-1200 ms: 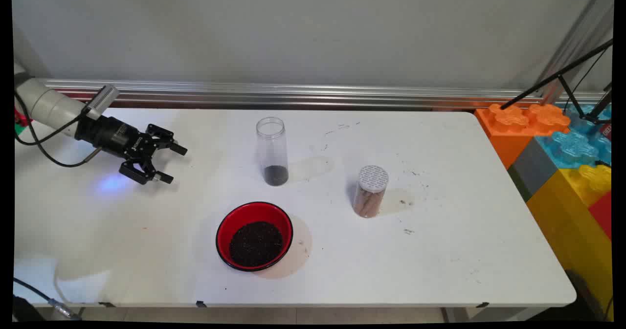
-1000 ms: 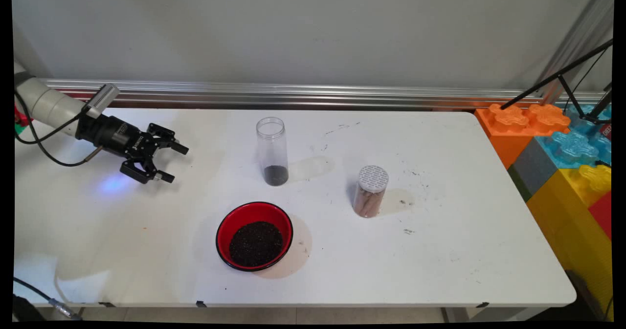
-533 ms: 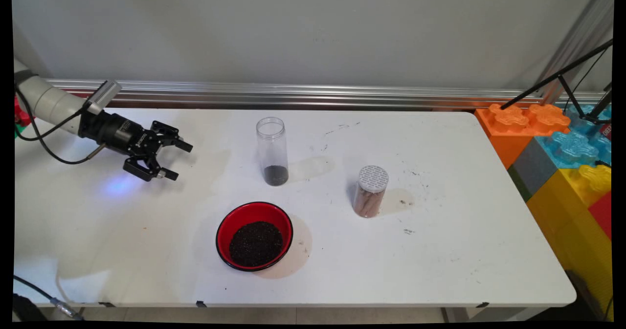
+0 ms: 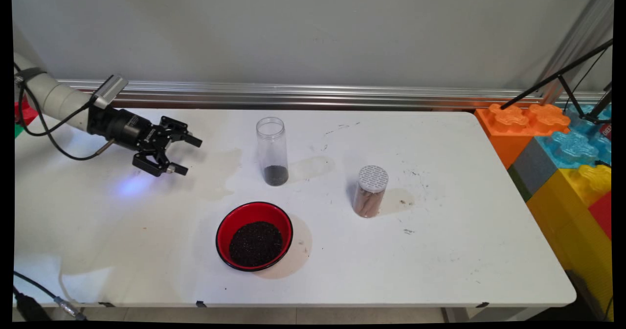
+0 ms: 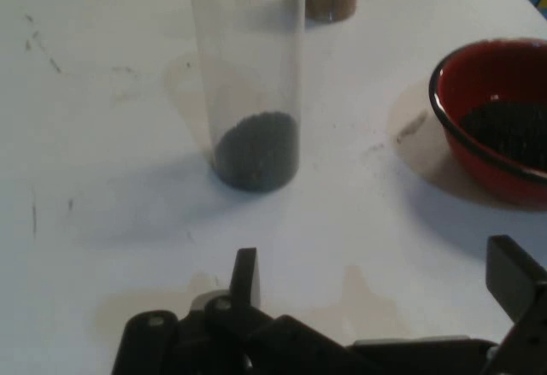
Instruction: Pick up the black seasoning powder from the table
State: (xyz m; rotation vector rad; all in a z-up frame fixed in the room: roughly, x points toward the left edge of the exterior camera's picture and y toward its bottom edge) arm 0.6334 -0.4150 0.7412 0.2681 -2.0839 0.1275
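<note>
My gripper (image 4: 188, 154) hangs open and empty just above the table's left part, pointing right toward a tall clear jar (image 4: 272, 150). The jar stands upright without a lid and holds a little dark grain at its bottom. In the hand view the clear jar (image 5: 249, 76) is straight ahead, a gap of bare table away, and my gripper (image 5: 376, 277) shows both fingers spread wide. A red bowl (image 4: 254, 236) of dark grain sits nearer the table's front; the red bowl (image 5: 496, 123) appears at the right of the hand view.
A shorter jar with a white perforated lid (image 4: 371, 190) holding brown contents stands right of the clear jar. Big toy blocks (image 4: 562, 148) in orange, blue and yellow are stacked beyond the table's right edge. A metal rail (image 4: 303, 96) runs along the back wall.
The gripper has moved right and slightly up, toward the clear jar, staying open. The jars and the bowl have not moved.
</note>
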